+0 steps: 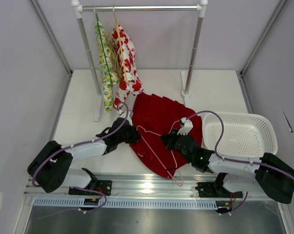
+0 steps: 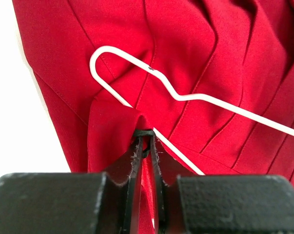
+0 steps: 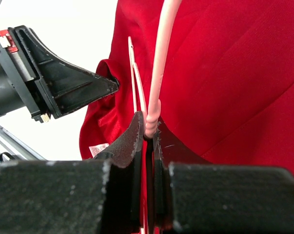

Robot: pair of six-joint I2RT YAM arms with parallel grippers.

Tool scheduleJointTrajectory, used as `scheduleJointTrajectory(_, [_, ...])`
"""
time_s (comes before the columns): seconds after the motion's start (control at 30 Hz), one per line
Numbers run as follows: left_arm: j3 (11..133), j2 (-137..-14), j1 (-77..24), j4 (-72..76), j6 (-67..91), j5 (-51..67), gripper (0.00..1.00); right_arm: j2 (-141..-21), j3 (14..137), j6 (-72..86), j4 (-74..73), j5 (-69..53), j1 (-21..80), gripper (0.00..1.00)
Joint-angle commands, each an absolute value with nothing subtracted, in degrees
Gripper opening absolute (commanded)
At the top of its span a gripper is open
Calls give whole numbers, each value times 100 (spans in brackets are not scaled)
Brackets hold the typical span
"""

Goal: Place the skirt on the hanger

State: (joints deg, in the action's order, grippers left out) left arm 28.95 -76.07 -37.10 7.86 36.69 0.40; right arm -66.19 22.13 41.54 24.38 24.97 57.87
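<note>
A white table [image 1: 83,112] is seen inside pale grey walls; at its far side a clothes rack [image 1: 139,8] is stood, a metal rail carried on two white uprights; from the left part of the rail two garments are hung side by side, touching; a yellow-green floral garment [image 1: 107,63] is borne on a green hanger [image 1: 102,41], and just right of it a white garment with red prints [image 1: 126,61] is borne on an orange hanger [image 1: 118,29]; a white perforated basket [image 1: 234,115] is set on the table's right side; an aluminium rail [image 1: 151,183] is run along the near edge.
</note>
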Motion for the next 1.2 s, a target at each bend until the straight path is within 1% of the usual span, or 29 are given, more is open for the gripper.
scheduleJointTrajectory(0.0, [2874,-7444,-3639,782,3525,141,13,-6557,2127,4078,2285,2610,5695,0])
scheduleJointTrajectory(0.03, [2848,-7427,-3639,800,3516,132,11,-6557,2127,4069,2285,2602,5687,0])
scheduleJointTrajectory(0.23, [2839,-7313,-3604,747,3481,140,4,-6513,2118,4061,2250,2602,5660,0])
scheduleJointTrajectory(0.53, [2927,-7137,-3498,343,3252,325,7,-6469,2074,4017,2250,2496,5502,0])
scheduleJointTrajectory(0.8, [2795,-7111,-3472,387,3182,536,7,-6416,2066,3973,2206,2417,5362,0])
scheduleJointTrajectory(0.87, [2786,-7093,-3463,352,3155,563,8,-6407,2039,3955,2206,2382,5318,0])
scheduleJointTrajectory(0.93, [2742,-7066,-3437,316,3129,597,12,-6399,2039,3955,2206,2364,5282,0])
scheduleJointTrajectory(1.0, [2733,-7032,-3428,290,3120,589,13,-6398,2030,3938,2206,2355,5247,0])
scheduleJointTrajectory(1.03, [2699,-7014,-3410,273,3111,598,16,-6398,2030,3937,2206,2338,5230,0])
scheduleJointTrajectory(1.17, [2680,-6970,-3366,237,3076,598,15,-6381,2030,3920,2206,2294,5186,0])
